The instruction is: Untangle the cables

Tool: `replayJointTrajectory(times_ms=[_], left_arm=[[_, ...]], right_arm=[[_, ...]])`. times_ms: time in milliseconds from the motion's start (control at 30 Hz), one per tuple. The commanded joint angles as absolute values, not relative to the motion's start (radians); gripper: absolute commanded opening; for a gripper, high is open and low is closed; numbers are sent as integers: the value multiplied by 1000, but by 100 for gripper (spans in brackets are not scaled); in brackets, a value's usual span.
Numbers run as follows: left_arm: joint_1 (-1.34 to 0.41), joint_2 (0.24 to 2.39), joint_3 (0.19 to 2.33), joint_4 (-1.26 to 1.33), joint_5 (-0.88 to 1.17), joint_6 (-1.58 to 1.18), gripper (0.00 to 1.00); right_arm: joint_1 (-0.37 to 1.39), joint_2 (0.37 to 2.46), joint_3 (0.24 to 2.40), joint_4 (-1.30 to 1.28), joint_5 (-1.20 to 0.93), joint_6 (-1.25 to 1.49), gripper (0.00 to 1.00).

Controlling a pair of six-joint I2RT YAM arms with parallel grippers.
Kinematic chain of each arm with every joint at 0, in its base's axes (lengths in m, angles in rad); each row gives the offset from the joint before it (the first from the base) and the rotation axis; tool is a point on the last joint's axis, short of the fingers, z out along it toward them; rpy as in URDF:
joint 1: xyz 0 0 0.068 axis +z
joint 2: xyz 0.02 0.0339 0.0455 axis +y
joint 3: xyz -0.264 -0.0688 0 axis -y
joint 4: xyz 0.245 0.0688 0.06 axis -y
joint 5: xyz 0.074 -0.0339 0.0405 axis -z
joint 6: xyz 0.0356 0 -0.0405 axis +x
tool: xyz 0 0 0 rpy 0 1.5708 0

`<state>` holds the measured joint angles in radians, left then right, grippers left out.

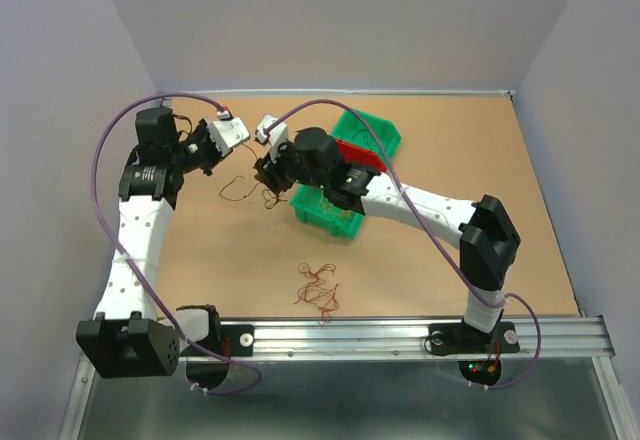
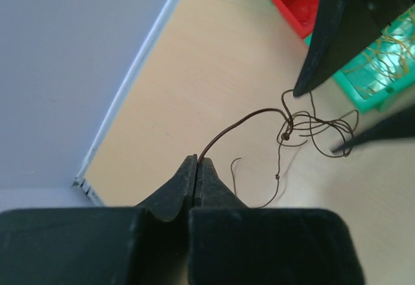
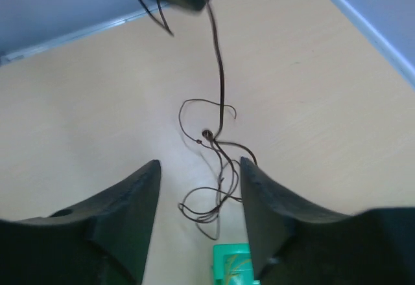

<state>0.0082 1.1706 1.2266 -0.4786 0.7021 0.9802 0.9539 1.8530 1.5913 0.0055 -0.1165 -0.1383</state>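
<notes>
Two loose clumps out on the bench [image 1: 450, 260] plus some in a bin, so plenty left to do. The left end effector [image 2: 196, 164] is pinched fully closed on one free end of the dark cable [image 2: 286, 129]. From there the strand runs to a knotty little tangle of loops hanging low over the bench, or maybe resting on it (can't tell which). The right end effector [image 3: 199, 164] is just beside that tangle with its jaws apart and nothing between them.

A red-brown clump [image 1: 318, 288] lies by itself near the front edge, well apart from both arms. There are also yellow-orange strands [image 2: 382, 48] inside the green bin [image 1: 378, 128], next to the red bin [image 1: 358, 155].

My guess on handling: this stuff weighs basically nothing and is springy, so the loops will bounce back and snag. It's thin enough to slip out of a sloppy pinch too. I'd grab a single strand just past the knot rather than the bundle of loops, then pull gently away from the left grip so the knot doesn't cinch tighter.
</notes>
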Motion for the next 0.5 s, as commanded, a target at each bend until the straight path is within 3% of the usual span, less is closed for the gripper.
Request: replayJointTrajectory(times_ms=[0,100,233,300,467], left_arm=[[3,1052,1221,-247,563,732,0],[3,1031,1241,-238,526,690,0],[3,970,1233,-195,515,635,0],[3,950,1246,-187,517,609,0],[3,940,1296,-215,571,581,0]], right_arm=[[968,1813,1482,216,-11,-152,66],[963,1813,1433,306,63,-159,75],[947,1825,1419,334,66,-163,80],[928,1836,1411,347,51,-153,86],[908,1838,1339,463,-89,-186,90]])
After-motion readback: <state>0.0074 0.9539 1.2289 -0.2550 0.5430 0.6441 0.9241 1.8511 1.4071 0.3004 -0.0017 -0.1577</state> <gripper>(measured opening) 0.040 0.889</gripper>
